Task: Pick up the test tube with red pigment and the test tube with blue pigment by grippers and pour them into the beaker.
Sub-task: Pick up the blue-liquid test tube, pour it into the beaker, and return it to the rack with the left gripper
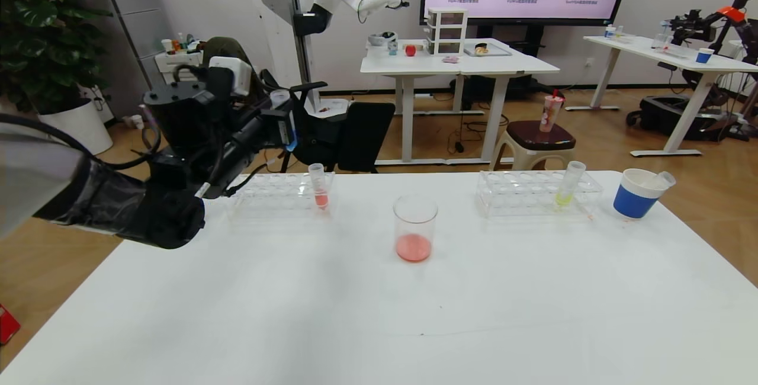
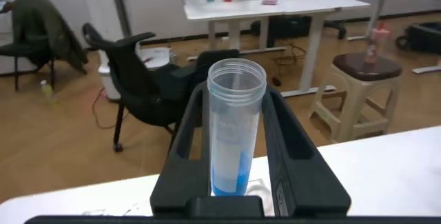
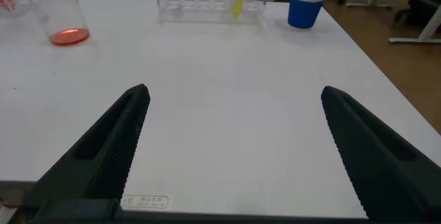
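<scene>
My left gripper [image 1: 282, 125] [image 2: 236, 94] is shut on the test tube with blue pigment [image 2: 234, 141] [image 1: 279, 100]. It holds the tube upright in the air, above the near-left end of the left rack [image 1: 278, 192], with sky-blue liquid at the tube's bottom. The beaker [image 1: 414, 219] [image 3: 58, 10] stands mid-table with a layer of red liquid inside. My right gripper [image 3: 236, 92] hangs open over bare table on the right, holding nothing; the head view does not show it. The test tube with red pigment stands in the left rack.
A tube of salmon-red liquid [image 1: 320, 186] stands in the left rack. The right rack [image 1: 536, 192] [image 3: 207, 0] holds a yellow-green tube [image 1: 567, 186]. A blue-banded paper cup [image 1: 636, 194] [image 3: 305, 3] with an empty tube in it sits far right. Chairs stand behind the table.
</scene>
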You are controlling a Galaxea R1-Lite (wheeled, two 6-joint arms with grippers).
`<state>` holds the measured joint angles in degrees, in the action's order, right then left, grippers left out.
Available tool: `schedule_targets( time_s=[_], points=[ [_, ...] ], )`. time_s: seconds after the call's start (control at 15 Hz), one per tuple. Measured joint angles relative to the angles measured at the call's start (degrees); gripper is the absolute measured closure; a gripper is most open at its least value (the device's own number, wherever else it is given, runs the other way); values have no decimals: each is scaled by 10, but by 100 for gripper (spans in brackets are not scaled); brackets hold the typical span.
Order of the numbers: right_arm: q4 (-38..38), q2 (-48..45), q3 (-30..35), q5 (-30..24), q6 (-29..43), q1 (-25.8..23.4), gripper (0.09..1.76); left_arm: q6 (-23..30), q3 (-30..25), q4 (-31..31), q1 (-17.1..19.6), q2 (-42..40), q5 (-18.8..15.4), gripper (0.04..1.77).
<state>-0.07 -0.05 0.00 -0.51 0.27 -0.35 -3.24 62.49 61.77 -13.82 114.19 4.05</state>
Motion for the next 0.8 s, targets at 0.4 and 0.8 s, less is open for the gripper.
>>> schedule_targets(
  time_s=[0.4,0.8],
  points=[
    [0,0,0,0,0,0,11,-130,14,0,-119,0,-90,133],
    [0,0,0,0,0,0,11,-280,13,98,-146,51,-227,133]
  ],
)
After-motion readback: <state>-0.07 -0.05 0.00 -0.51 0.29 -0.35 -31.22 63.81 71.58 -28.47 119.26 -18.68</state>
